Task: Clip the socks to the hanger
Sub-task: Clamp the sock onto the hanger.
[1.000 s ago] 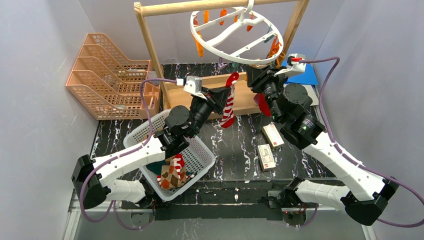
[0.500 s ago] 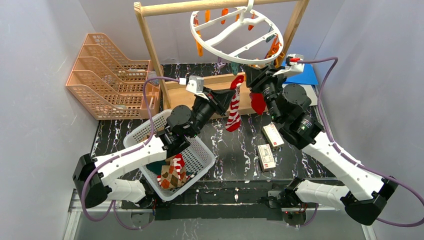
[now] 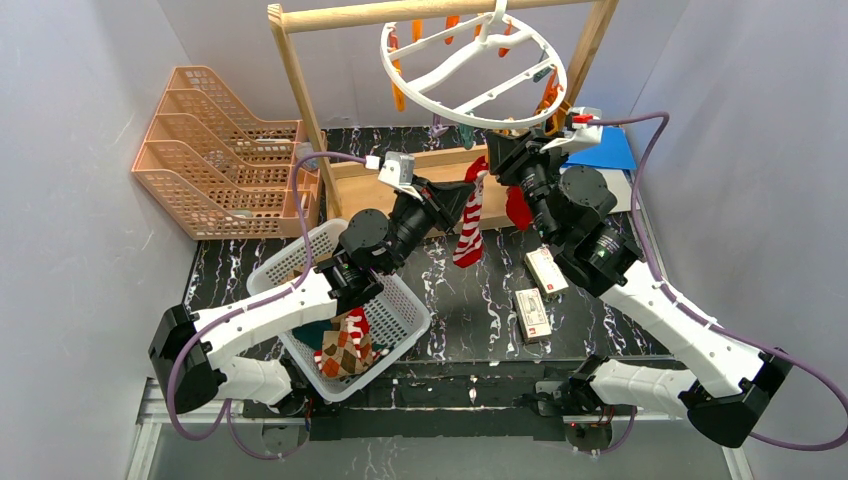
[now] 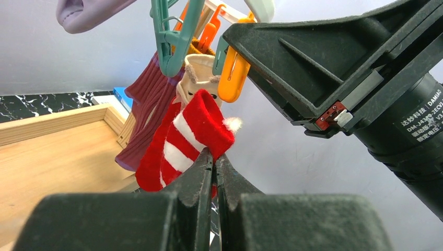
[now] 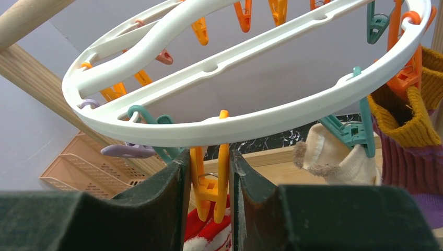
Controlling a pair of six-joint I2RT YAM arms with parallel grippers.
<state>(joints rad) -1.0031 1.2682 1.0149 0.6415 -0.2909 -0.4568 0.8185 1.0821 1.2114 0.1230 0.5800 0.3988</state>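
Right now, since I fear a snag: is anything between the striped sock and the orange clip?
Nothing visible does. The striped sock in the left pincer sits just below the orange clip gripped by the right pincer; a cream sock hangs beside, not between.

White basket (image 3: 275, 258), peach trays (image 3: 215, 150), wooden rack (image 3: 302, 100)

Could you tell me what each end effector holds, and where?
The left end effector pinches the striped sock near its top; right end effector clasps an orange clip across its sides.
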